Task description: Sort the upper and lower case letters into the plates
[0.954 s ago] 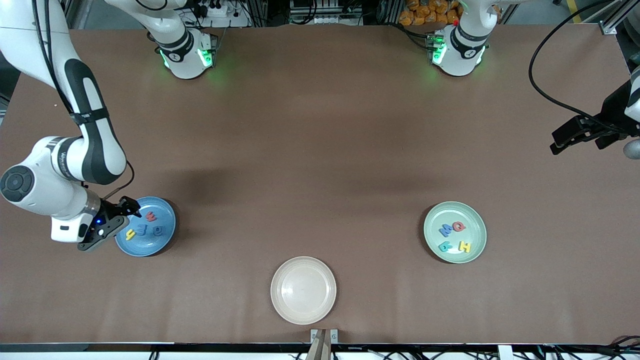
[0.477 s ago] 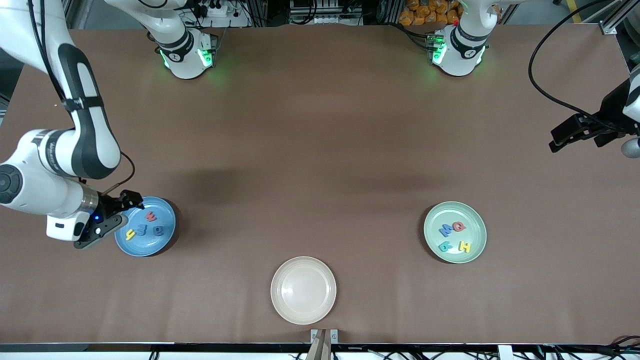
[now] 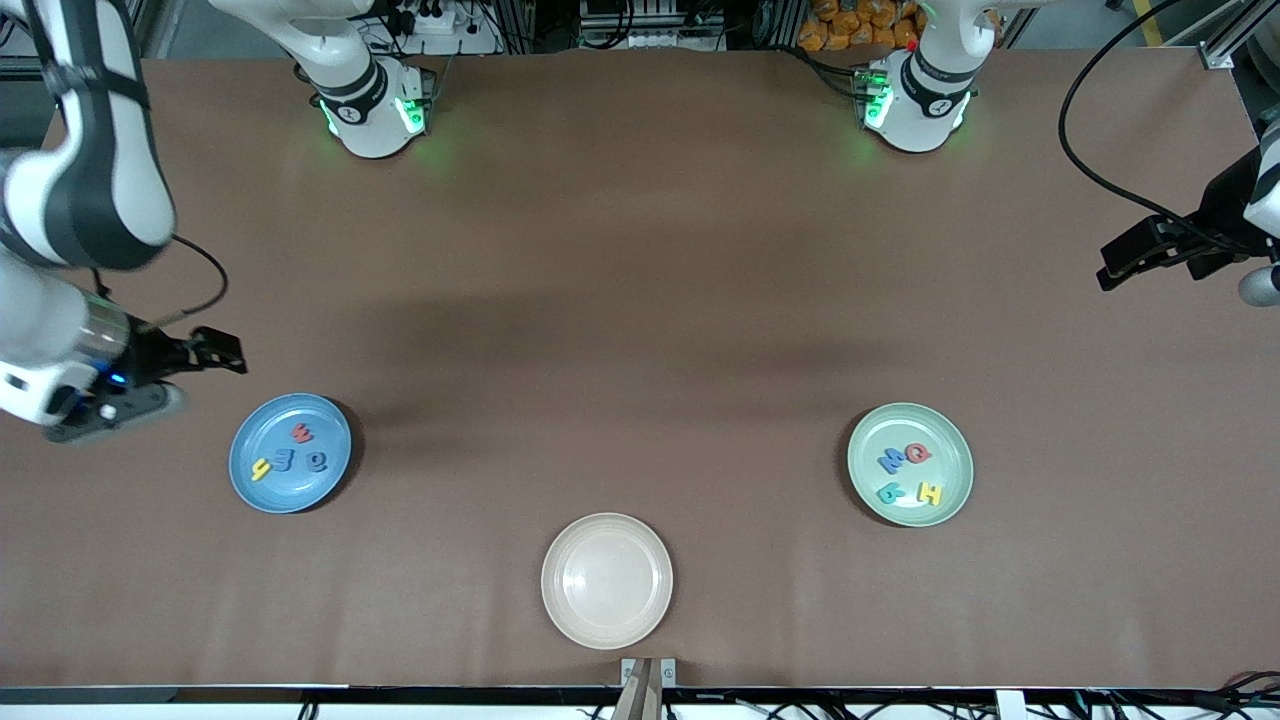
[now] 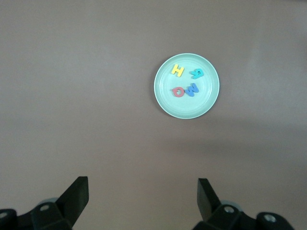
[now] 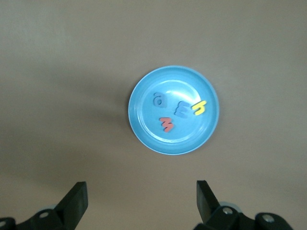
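brown table [image 3: 640, 300] under both wide-open, empty claws: right claw [image 3: 215, 352], left claw [image 3: 1125, 262].

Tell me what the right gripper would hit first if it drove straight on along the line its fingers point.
Probably the bare table, not the blue plate. The right gripper hangs open, and the plate sits off its finger line in its wrist view, though depth is hard to judge.

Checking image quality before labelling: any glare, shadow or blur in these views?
Front view: soft dark shadow bands cross the table; green light glows at both arm bases. Right wrist view: a sheen on the blue plate, letters legible. Left wrist view: even light, the green plate sharp, open left pincer in silhouette.
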